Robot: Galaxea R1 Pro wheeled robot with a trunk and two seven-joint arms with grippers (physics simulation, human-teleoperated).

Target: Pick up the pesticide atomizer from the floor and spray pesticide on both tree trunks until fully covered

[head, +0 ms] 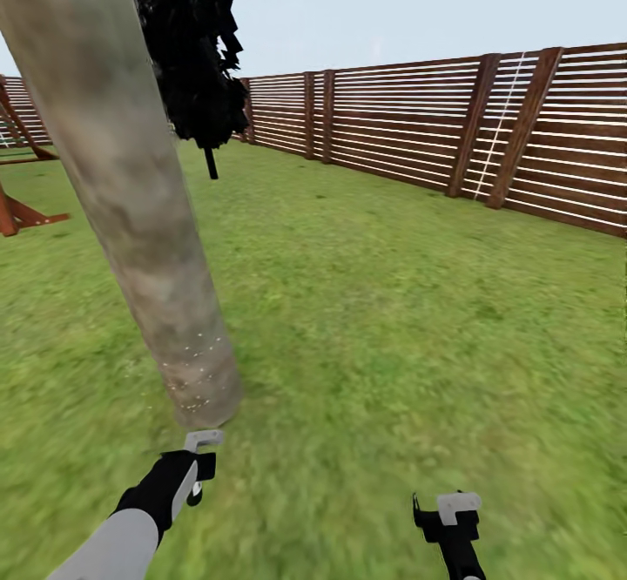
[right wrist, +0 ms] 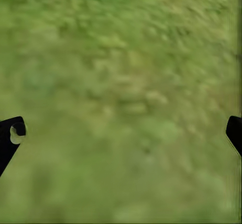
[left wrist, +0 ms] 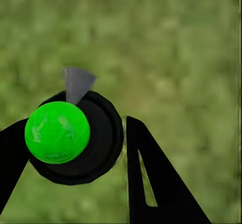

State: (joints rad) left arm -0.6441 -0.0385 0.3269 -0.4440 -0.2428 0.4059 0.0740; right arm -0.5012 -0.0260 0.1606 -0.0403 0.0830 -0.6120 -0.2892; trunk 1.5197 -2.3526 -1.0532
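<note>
One tree trunk [head: 131, 205] is seen close ahead, rising at a lean from the grass floor [head: 392, 319] toward the upper left of the head view; a scatter of pale specks is seen low on its bark, which is judged to be spray already landed. Most of the trunk above that band is bare of specks, so this tree is judged only partly covered, and a second tree is left to be treated. One dark cypress [head: 196, 49] is counted behind the trunk, and one slatted fence [head: 453, 123] is seen along the far edge of the lawn.

Two grippers are counted. One pesticide atomizer [left wrist: 75, 135] is held by the left gripper [left wrist: 70, 148], whose fingers [left wrist: 151, 183] are clenched on either side of its black body, with the green cap and the grey nozzle seen above the grass; pickup is thus judged done. The right gripper [right wrist: 121, 133] is held over bare grass with its fingers [right wrist: 10, 135] spread wide and nothing between them.
</note>
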